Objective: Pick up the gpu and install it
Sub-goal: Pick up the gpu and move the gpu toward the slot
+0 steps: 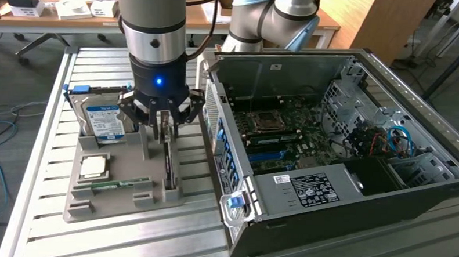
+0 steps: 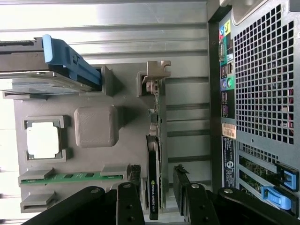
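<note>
Step in hand is judged to be the pick-up: the gripper (image 1: 164,121) is held low over the grey holder tray (image 1: 110,209), centre left of the exterior view, with its fingers (image 2: 130,205) part open to either side of the gpu (image 1: 168,160); nothing is pinched yet. The gpu is seen standing on edge in a tray slot, on the side nearest the computer case (image 1: 318,62); it is not installed. A sound grip is judged to call for the fingers being centred across the card's upper edge and closed squarely, clear of the slot walls. Also noted in the tray: a hard drive (image 1: 104,120) upright toward the exterior view's left; a processor (image 1: 93,167); a memory stick (image 1: 118,186). The case lies open just beside the tray, motherboard (image 1: 284,131) exposed; its near wall is judged the chief obstruction.
</note>
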You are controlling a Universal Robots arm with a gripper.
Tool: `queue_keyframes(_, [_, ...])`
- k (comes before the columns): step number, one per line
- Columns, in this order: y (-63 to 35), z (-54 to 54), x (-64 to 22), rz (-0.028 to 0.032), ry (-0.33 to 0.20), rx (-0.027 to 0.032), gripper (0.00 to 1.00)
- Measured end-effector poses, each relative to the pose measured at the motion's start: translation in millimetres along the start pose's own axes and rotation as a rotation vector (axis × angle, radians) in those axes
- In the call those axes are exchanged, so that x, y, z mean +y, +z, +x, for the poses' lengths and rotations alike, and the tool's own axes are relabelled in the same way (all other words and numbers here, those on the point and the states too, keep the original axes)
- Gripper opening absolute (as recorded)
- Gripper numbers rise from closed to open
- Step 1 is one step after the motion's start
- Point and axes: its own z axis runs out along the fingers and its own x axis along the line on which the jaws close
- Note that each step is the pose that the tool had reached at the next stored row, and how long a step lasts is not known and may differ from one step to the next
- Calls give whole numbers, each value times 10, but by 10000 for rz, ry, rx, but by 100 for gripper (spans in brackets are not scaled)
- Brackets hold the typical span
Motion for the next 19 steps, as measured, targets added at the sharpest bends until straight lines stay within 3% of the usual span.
queue_keyframes(19, [229,8,-5,3,-1,3,42])
